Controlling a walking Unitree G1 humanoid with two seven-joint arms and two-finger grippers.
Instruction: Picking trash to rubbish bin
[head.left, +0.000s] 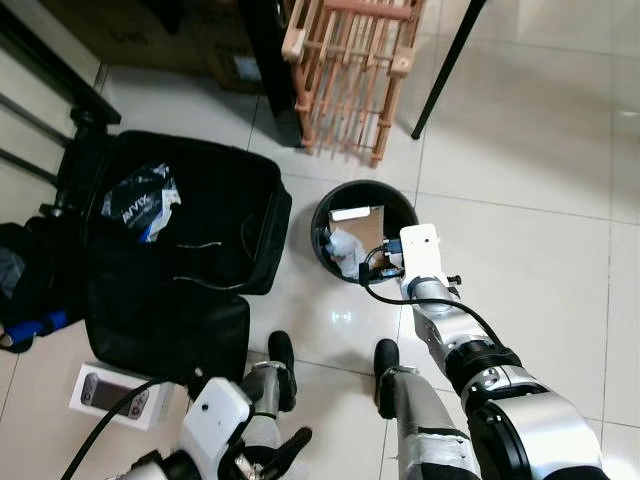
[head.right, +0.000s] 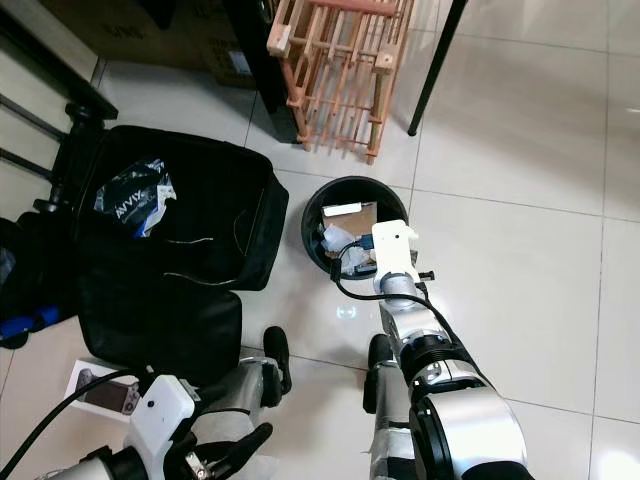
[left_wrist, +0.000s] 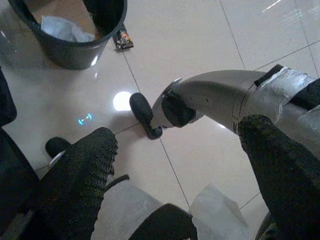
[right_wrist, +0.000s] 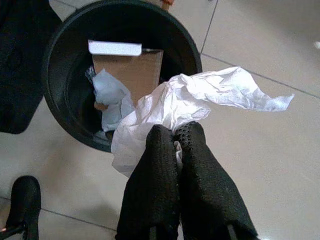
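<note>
Tissue (right_wrist: 200, 97) pinched in right gripper (right_wrist: 176, 137) fingers.

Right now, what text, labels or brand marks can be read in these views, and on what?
"NVIV", or close to it; partly creased: white letters on the crumpled dark wrapper lying on the black bag.
Print on the white box showing a handheld device: too small to read.
Nothing else legible.

Glossy pale tiled floor (head.left: 520, 130), wooden rack (head.left: 350, 70), black table leg (head.left: 450, 65).
</note>
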